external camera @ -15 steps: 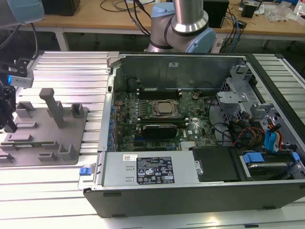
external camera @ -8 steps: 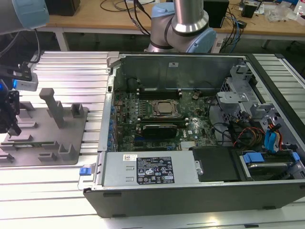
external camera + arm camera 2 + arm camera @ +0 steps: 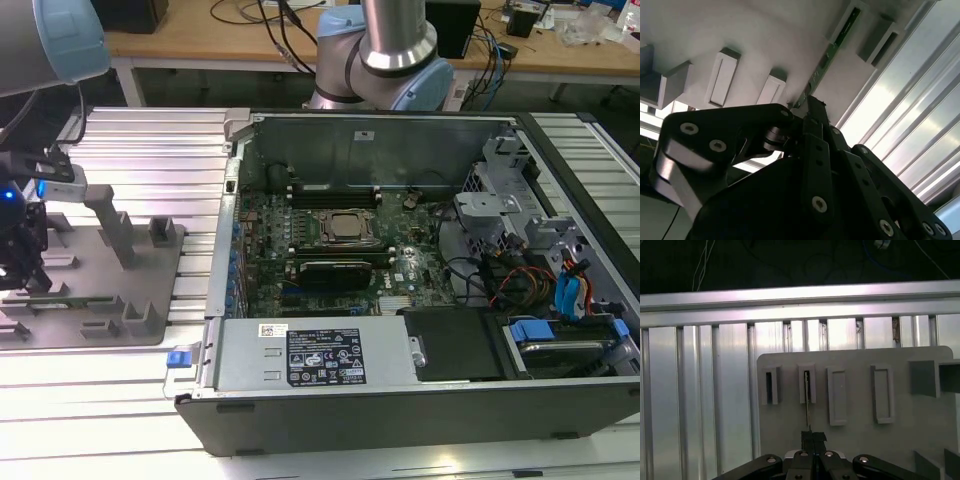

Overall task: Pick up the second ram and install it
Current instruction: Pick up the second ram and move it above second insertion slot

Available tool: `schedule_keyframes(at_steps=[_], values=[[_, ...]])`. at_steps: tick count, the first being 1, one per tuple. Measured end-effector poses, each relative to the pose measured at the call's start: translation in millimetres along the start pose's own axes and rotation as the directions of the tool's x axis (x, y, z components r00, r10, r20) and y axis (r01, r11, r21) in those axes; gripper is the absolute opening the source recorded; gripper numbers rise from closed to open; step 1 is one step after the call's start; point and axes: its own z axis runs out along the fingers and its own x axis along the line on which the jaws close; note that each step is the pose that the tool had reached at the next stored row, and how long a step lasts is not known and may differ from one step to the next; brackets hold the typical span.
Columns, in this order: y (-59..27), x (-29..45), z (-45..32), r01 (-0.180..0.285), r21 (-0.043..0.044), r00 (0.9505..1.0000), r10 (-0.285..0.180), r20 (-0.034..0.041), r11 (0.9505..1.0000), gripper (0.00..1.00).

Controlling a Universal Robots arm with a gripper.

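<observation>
while upright, ram [image 3: 806, 402] in end effector [image 3: 810, 433]

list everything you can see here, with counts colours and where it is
second ram: one, green, standing on edge in a slot of the fixture plate
fixture plate: one, grey, with raised blocks, on the table at the exterior view's left
computer case: one, dark grey, open, mid-table
motherboard: one, dark green, inside the case
CPU socket: one, silver, mid-motherboard
power supply: one, silver, along the case's near side
table: one, silver, slotted aluminium
workbench: one, wooden, behind the table
arm: one, grey with pale blue joints
gripper: one, black, shut on the second ram's end
</observation>
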Motion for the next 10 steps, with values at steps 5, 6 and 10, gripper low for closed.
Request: schedule_keyframes(at_steps=[5, 6, 10], values=[[0.0, -0.1, 1.4, 0.003, -0.0001, 1.0, -0.003, -0.0002, 1.0, 0.09], [0.0, -0.1, 1.5, 0.003, 0.0, 1.0, -0.003, -0.0001, 1.0, 0.14], [0.1, -0.1, 1.9, 0.004, 0.0001, 1.0, -0.004, -0.0002, 1.0, 0.28]])
